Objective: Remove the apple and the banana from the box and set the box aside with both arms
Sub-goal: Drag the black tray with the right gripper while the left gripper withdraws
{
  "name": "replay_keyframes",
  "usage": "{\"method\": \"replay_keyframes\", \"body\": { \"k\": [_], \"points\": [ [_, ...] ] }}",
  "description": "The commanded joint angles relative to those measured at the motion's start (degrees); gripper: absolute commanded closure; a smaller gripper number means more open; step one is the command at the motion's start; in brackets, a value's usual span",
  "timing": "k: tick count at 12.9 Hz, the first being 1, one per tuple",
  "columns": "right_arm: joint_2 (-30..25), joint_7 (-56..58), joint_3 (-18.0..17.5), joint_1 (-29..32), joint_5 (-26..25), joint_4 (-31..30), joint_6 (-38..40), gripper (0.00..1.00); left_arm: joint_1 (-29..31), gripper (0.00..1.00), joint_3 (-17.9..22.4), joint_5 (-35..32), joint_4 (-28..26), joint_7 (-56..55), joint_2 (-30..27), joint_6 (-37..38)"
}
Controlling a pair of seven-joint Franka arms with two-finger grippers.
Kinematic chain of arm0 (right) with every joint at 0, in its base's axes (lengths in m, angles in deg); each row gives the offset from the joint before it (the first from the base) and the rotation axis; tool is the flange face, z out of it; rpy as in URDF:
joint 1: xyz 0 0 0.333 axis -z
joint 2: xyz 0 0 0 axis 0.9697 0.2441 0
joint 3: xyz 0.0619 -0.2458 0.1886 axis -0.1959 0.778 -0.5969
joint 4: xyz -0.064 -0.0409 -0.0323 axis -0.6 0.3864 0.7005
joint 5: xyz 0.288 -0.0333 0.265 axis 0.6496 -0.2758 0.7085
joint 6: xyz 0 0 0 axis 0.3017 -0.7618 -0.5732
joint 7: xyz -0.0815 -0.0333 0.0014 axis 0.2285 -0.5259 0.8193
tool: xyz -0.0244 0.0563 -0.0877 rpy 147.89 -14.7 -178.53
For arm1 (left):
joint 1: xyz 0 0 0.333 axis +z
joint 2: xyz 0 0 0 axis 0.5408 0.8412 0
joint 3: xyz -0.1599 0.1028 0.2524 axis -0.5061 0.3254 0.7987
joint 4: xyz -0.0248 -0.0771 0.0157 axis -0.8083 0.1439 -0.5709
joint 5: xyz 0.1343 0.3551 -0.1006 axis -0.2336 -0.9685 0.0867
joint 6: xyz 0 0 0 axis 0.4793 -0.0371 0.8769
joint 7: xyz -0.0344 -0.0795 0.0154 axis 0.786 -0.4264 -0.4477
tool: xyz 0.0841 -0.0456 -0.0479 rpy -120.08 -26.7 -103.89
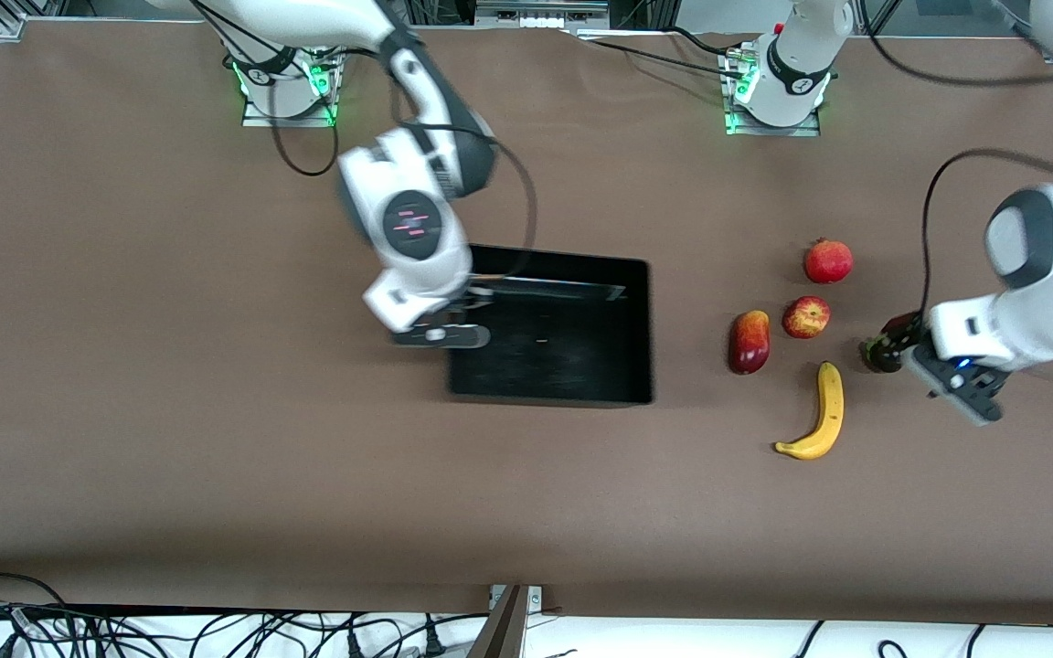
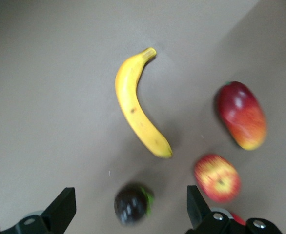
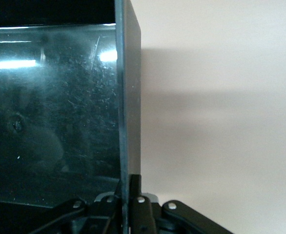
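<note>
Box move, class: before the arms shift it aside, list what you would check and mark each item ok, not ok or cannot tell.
1. Box emptied of fruit: ok.
2. Apple and banana on the table toward the left arm's end: ok.
3. Right gripper shut on the box wall: ok.
4. Left gripper on the box: not ok; it hangs open over a small dark fruit.
5. Mango and pomegranate apart from the box: ok.

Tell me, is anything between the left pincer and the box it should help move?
Yes. The left pincer hangs open over a small dark fruit, and the mango, apple and banana lie between it and the box. The right pincer already clamps the box's wall.
</note>
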Motion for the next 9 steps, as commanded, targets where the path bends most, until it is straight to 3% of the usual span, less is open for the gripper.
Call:
{"method": "replay_keyframes", "body": {
  "k": [1, 4, 7, 9],
  "points": [
    [-2.7, 11.1, 9.0, 2.5, 0.9, -1.3, 7.1, 1.00, -0.5, 0.00, 0.0, 0.0, -1.2, -5.7, -9.5, 7.4],
    [-2.9, 30.4, 11.4, 11.7, 1.4, -4.0, 8.6, 1.00, -2.8, 0.00, 0.6, 0.0, -1.2, -17.0, -18.4, 15.1],
    [-3.3, 38.1, 11.4, 19.4, 1.6, -7.4, 7.7, 1.00, -6.5, 0.00, 2.7, 0.0, -1.2, -27.5, -24.9, 21.1],
    [-2.7, 42.7, 11.4, 23.2, 1.6, -11.9, 3.7, 1.00, -8.2, 0.00, 6.2, 4.8, -1.6, -28.5, -26.3, 22.1]
  ]
}}
